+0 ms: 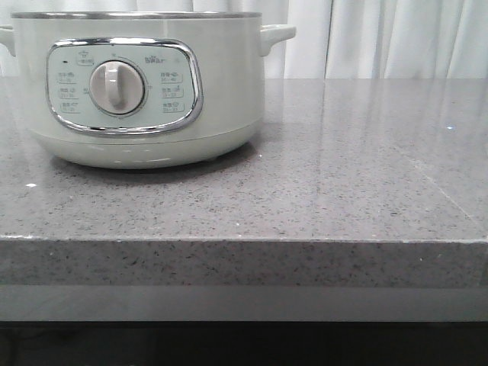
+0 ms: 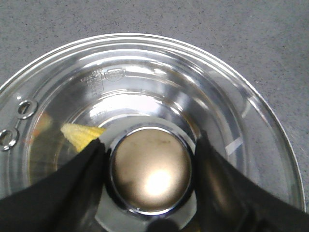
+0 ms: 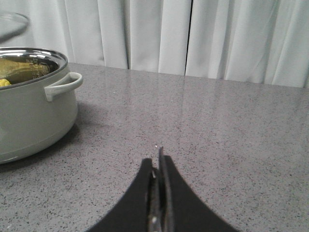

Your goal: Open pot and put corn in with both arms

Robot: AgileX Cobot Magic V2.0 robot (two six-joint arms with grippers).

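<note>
The pale grey-green pot [image 1: 221, 76] stands at the table's back left, its dial panel facing me. In the right wrist view the pot [image 3: 34, 121] is open, and a bit of yellow corn [image 3: 4, 82] shows inside. The glass lid [image 3: 10, 23] hangs above it. My left gripper [image 2: 149, 142] is shut on the lid's metal knob [image 2: 150, 171], one black finger on each side. Through the glass lid [image 2: 145, 63] the corn [image 2: 77, 135] shows as a yellow tip. My right gripper [image 3: 158, 162] is shut and holds nothing, low over the table to the pot's right. Neither gripper shows in the front view.
Grey speckled stone tabletop [image 1: 343, 168] stretches right of the pot to its front edge [image 1: 244, 242]. White curtains [image 3: 193, 34] hang behind the table. The pot's side handle [image 3: 65, 84] sticks out toward my right gripper.
</note>
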